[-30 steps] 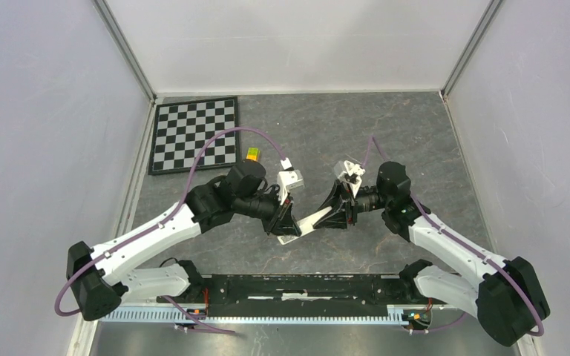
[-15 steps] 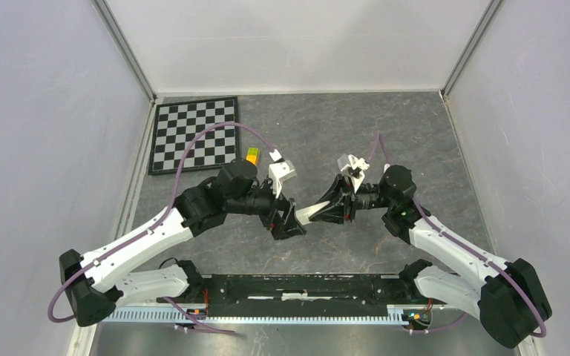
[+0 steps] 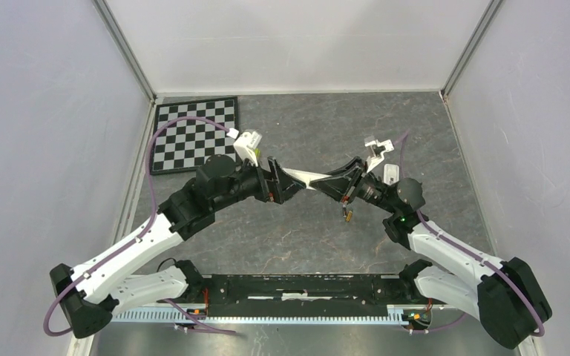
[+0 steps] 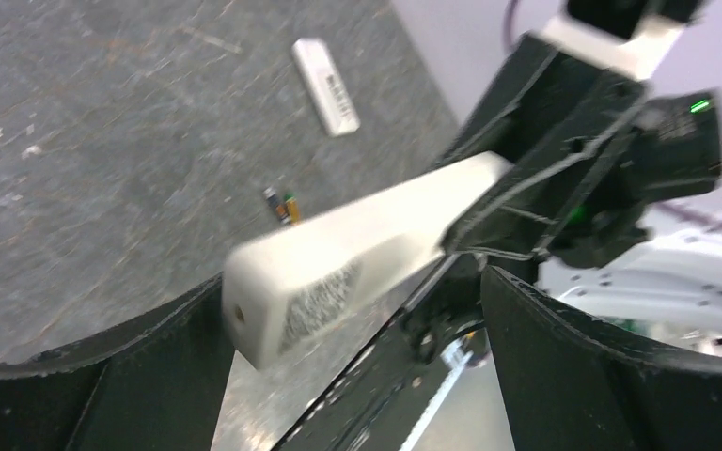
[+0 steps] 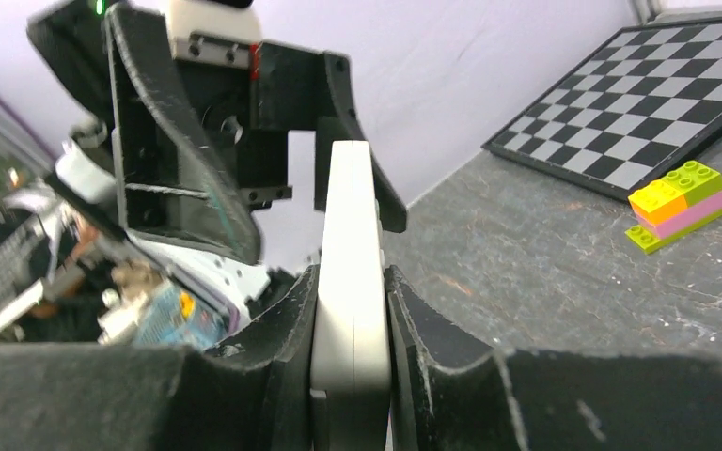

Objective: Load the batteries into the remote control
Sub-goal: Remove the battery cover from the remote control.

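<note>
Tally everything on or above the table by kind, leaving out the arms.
remote control: 1
batteries: 2 in view
loose white bar: 1
toy-brick block: 1
chessboard: 1
Total: 6

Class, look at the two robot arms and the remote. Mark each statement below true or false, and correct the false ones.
1. The right gripper is shut on the white remote. True.
2. The left gripper is clamped tight on the remote. False: its jaws stand open, one on each side of the remote's end.
3. The batteries lie on the chessboard. False: they lie on the grey table, well away from the chessboard.
4. A coloured brick block sits on the table beside the chessboard. True.
</note>
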Controlling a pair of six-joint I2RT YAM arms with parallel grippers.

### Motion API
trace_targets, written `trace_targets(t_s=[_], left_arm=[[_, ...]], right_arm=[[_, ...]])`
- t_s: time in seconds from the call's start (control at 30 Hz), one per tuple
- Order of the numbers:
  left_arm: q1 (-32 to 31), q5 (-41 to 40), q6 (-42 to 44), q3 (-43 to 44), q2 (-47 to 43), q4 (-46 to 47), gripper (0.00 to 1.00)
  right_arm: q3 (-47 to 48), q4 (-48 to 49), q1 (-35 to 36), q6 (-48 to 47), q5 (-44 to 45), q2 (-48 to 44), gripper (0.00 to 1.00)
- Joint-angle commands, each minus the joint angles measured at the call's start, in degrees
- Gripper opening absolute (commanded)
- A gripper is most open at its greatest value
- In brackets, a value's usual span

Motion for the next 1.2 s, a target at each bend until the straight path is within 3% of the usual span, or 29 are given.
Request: trace_targets(t_s=[0.0, 0.13, 0.27, 0.37, 0.57, 0.7, 0.93, 1.03, 1.17], left_arm=[[0.2, 1.3, -10.3, -2.9, -2.5, 15.0, 1.00], [0.2, 3.9, -13.0, -4.8, -0.1, 22.4, 1.00], [0.2, 5.2, -13.6, -3.2, 3.9, 23.9, 1.00], [0.2, 4.3, -14.9, -3.9, 4.8, 30.4, 0.97], [0.2, 2.2, -17.3, -7.8, 4.0, 40.7, 0.79], [0.2, 2.2, -18.1, -9.2, 3.7, 41.5, 0.64], [0.2, 2.3, -17.5, -9.0, 3.6, 41.0, 0.22], [0.2, 2.0, -16.2, -8.0, 3.2, 39.4, 0.03], [0.2, 1.6, -14.7, -8.0, 2.0, 39.3, 0.02]], right_arm=[[-2.7, 12.7, 0.3, 12.7, 11.7, -0.5, 0.00], [-4.8, 20.3, 0.8, 21.9, 16.1, 0.8, 0.00], [-3.2, 20.0, 2.3, 26.3, 17.6, 1.9, 0.00], [-3.2, 18.7, 4.7, 26.8, 21.3, 1.9, 0.00], [-4.5, 18.2, 6.5, 28.3, 24.6, 2.4, 0.00], [-5.5, 18.4, 6.6, 28.5, 25.3, 2.8, 0.00], [-6.1, 17.9, 6.7, 27.6, 25.3, 3.5, 0.01], [-7.1, 13.9, 6.7, 26.7, 26.5, 2.4, 0.11], [-7.3, 2.8, 6.7, 24.2, 28.5, 0.3, 0.28]])
